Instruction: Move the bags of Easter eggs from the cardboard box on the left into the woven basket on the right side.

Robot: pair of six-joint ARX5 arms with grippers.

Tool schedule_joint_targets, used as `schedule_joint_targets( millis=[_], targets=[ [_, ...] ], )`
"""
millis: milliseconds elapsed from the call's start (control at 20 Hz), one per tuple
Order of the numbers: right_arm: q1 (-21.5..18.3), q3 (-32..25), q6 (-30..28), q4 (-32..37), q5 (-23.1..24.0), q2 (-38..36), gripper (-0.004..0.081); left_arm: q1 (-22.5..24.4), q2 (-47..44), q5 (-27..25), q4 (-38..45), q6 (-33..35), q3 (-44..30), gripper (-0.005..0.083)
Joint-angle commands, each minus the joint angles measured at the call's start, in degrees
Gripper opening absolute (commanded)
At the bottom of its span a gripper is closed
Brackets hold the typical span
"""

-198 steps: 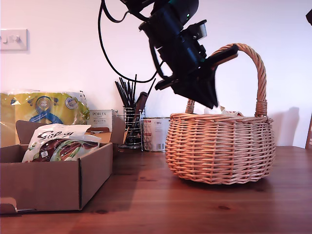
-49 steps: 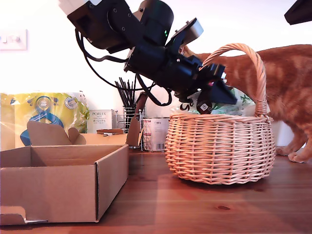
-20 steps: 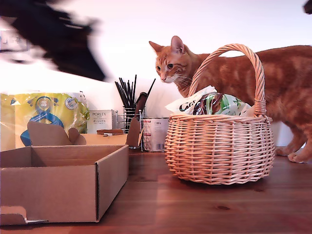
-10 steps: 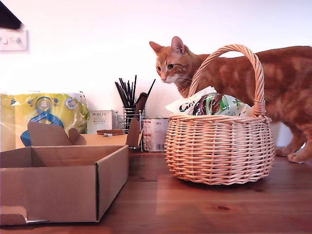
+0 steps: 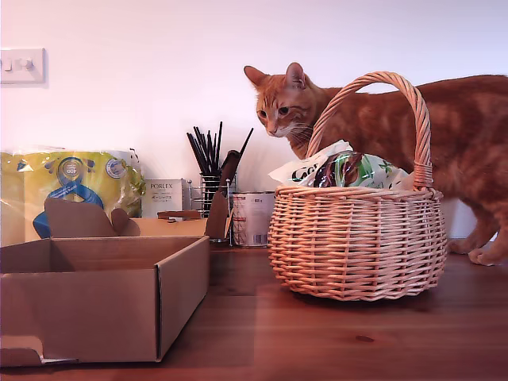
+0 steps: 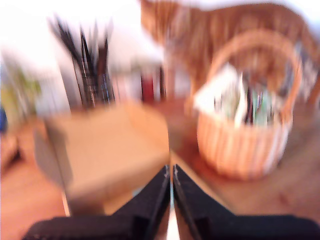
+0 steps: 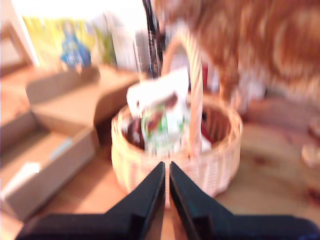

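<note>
The woven basket (image 5: 357, 242) stands on the wooden table at the exterior view's right. A white-and-green bag of Easter eggs (image 5: 337, 168) sticks up out of it under the arched handle. The brown cardboard box (image 5: 103, 298) sits at that view's left, flaps open, and no bag shows in it. Neither arm appears in the exterior view. Both wrist views are blurred. My first gripper (image 6: 171, 170) is shut on nothing, high above the box (image 6: 107, 147) and the basket (image 6: 245, 145). My second gripper (image 7: 166, 167) is shut on nothing, above the basket (image 7: 220, 150) and its bags (image 7: 160, 117).
An orange cat (image 5: 381, 127) stands right behind the basket, its head beside the handle. Along the back wall are a yellow plastic pack (image 5: 71, 186), a white Porlex carton (image 5: 163, 198), a wire holder of black sticks (image 5: 213, 190) and a tin (image 5: 252, 218).
An arm carried the white-and-green bag from the box into the basket, then swung up and out past the exterior view's upper left. A cat walked in behind the basket.
</note>
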Motion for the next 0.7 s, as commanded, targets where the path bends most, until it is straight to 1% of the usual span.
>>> schedule_joint_targets(
  millis=[0,200,300,650],
  targets=[
    [-0.4,0.7,0.0,-1.6,0.0,-0.2,-0.0012,-0.1,0.4,0.0,-1.4,-0.2,-0.7,-0.0020],
    [-0.4,0.7,0.0,-5.4,0.0,-0.1,-0.0012,-0.1,0.5,0.0,-4.5,-0.2,-0.7,-0.0020],
    [-0.4,0.7,0.0,-5.5,0.0,-0.1,-0.0012,-0.1,0.5,0.0,-5.6,-0.2,-0.7,-0.0020],
    [-0.4,0.7,0.0,-5.5,0.0,-0.1,-0.0012,-0.1,0.5,0.0,-5.7,-0.2,-0.7,-0.0020]
  ],
)
